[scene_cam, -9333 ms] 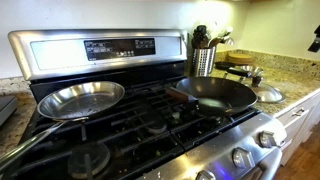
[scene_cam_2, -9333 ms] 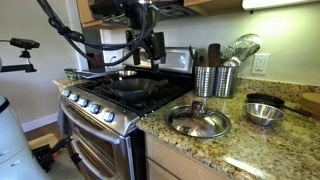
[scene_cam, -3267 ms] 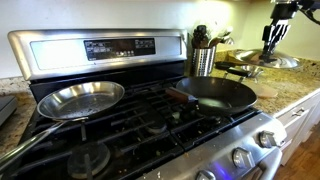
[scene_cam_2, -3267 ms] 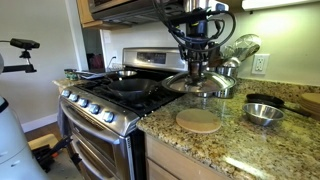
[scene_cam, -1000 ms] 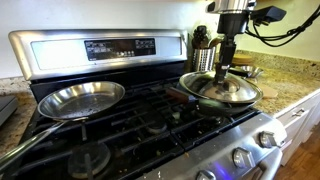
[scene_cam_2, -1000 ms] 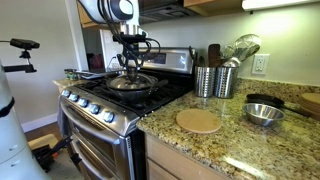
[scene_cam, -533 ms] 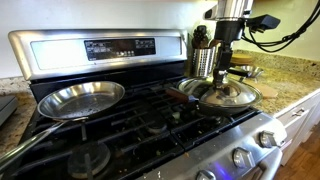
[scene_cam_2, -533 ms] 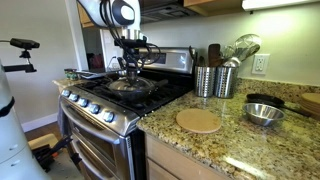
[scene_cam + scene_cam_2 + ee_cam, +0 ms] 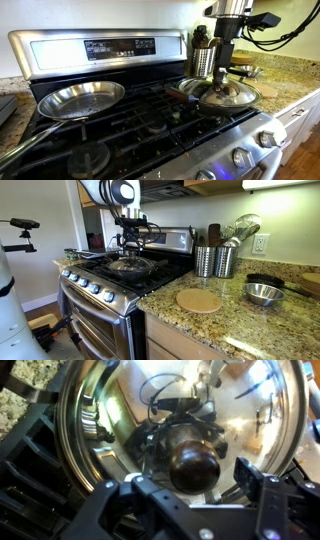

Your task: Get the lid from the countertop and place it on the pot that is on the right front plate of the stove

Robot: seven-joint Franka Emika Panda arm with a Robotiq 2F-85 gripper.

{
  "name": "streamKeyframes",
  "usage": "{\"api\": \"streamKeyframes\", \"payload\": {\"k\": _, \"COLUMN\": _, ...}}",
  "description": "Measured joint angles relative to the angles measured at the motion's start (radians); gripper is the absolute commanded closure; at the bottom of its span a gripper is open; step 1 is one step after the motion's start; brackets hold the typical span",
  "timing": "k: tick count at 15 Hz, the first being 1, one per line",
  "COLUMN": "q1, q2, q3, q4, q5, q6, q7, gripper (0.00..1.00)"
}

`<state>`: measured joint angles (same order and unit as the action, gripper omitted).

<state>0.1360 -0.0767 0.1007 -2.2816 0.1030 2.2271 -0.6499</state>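
The shiny silver lid (image 9: pixel 230 93) lies on the black pot (image 9: pixel 181 95) on the stove (image 9: pixel 95 48), covering it so that mostly the pot's dark handle shows. In both exterior views my gripper (image 9: pixel 222 76) hangs straight over the lid's centre knob. In the wrist view the lid (image 9: pixel 110 420) fills the picture and the dark knob (image 9: pixel 193 460) sits between my gripper's (image 9: pixel 192 487) two fingers, with a gap on each side. The gripper is open. The lid (image 9: pixel 131 264) and gripper (image 9: pixel 131 247) also show over the stove (image 9: pixel 100 285). The granite countertop (image 9: pixel 255 330) holds no lid.
A shiny steel frying pan (image 9: pixel 80 98) sits on a neighbouring burner. Steel utensil holders (image 9: pixel 215 260) stand beside the stove. A round cork trivet (image 9: pixel 199 301) and a small steel bowl (image 9: pixel 265 293) lie on the countertop. The raised back panel stands behind the burners.
The lid has been carried from the countertop onto the black pot. Over the last second the gripper has lowered the lid and let go of the knob.
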Motion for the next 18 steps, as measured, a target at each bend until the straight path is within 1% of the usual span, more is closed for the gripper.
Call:
{"api": "streamKeyframes", "payload": {"k": 9, "q1": 0.0, "q2": 0.0, "q3": 0.0, "q4": 0.0, "q5": 0.0, "q6": 0.0, "q7": 0.0, "gripper": 0.16}}
{"api": "streamKeyframes", "payload": {"k": 10, "q1": 0.0, "q2": 0.0, "q3": 0.0, "q4": 0.0, "q5": 0.0, "q6": 0.0, "q7": 0.0, "gripper": 0.04}}
{"api": "streamKeyframes", "payload": {"k": 12, "q1": 0.0, "q2": 0.002, "q3": 0.0, "q4": 0.001, "q5": 0.0, "q6": 0.0, "q7": 0.0, "gripper": 0.0}}
{"api": "streamKeyframes", "payload": {"k": 15, "q1": 0.0, "q2": -0.002, "q3": 0.001, "q4": 0.011, "q5": 0.0, "q6": -0.001, "q7": 0.0, "gripper": 0.0}}
{"api": "streamKeyframes", "payload": {"k": 18, "q1": 0.002, "q2": -0.047, "q3": 0.004, "q4": 0.015, "q5": -0.001, "q6": -0.008, "q7": 0.0, "gripper": 0.0}}
